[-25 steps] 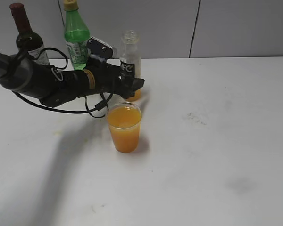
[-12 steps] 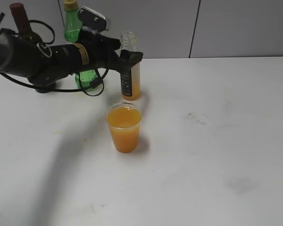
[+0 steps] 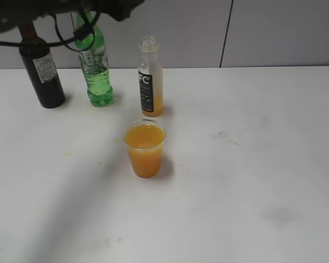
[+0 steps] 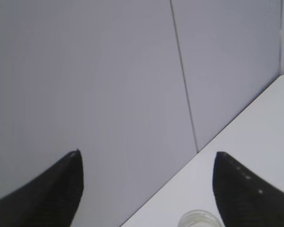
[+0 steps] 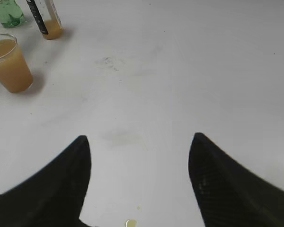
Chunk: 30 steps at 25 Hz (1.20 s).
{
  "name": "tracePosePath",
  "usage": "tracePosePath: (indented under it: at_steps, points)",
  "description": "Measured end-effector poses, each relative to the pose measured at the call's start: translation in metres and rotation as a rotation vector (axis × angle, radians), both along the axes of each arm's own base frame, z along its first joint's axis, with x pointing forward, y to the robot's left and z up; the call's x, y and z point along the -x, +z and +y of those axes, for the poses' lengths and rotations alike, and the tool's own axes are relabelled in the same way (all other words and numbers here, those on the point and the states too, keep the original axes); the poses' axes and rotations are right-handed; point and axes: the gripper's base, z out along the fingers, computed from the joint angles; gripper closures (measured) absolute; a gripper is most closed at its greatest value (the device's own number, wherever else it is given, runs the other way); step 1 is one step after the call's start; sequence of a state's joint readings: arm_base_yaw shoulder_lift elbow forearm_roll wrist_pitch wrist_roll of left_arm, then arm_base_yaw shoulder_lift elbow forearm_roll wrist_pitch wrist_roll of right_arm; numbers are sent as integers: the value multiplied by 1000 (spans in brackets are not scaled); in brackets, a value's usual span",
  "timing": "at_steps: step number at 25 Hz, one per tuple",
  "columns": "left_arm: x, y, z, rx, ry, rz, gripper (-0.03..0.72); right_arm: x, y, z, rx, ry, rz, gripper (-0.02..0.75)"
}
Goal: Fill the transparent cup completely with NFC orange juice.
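With my left fingers spread empty high above the NFC orange juice bottle upright below them, and my right fingers open too, the transparent cup stands near-full on the surface just ahead of the bottle.

A white tabletop lies bare ahead of the right gripper's spread jaws. Far ahead to their left, a filled transparent cup stands just before an uncapped juice bottle. A green bottle and wine bottle crowd beside them.
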<state>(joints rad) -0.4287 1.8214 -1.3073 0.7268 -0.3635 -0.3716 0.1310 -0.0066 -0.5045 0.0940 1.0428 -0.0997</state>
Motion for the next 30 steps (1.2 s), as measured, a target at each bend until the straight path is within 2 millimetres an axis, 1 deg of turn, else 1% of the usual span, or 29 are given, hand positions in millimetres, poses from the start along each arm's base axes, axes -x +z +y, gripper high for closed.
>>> tracePosePath:
  at_steps: [1, 4, 7, 8, 11, 14, 15, 19, 22, 24, 28, 30]
  points:
    - [5, 10, 3, -27, 34, 7, 43, 0, 0, 0, 0, 0, 0, 237]
    - [33, 55, 15, -71, 129, -5, 57, 0, 0, 0, 0, 0, 0, 237]
    - [59, 90, 35, -104, 243, 3, 64, 0, 0, 0, 0, 0, 0, 237]
    - [67, 99, 45, -120, 294, 20, 66, 0, 0, 0, 0, 0, 0, 237]
    - [85, 111, 68, -166, 430, 101, 70, 0, 0, 0, 0, 0, 0, 237]
    - [103, 118, 85, -192, 463, 194, 77, 0, 0, 0, 0, 0, 0, 237]
    - [108, 119, 91, -176, 464, 238, 79, 0, 0, 0, 0, 0, 0, 237]
    - [117, 118, 115, -166, 476, 371, 87, 0, 0, 0, 0, 0, 0, 237]
    - [125, 115, 131, -218, 506, 462, 92, 0, 0, 0, 0, 0, 0, 237]
    - [134, 111, 139, -240, 516, 532, 93, 0, 0, 0, 0, 0, 0, 237]
    - [157, 103, 144, -230, 500, 629, 94, 0, 0, 0, 0, 0, 0, 237]
    - [170, 93, 146, -248, 493, 671, 94, 0, 0, 0, 0, 0, 0, 237]
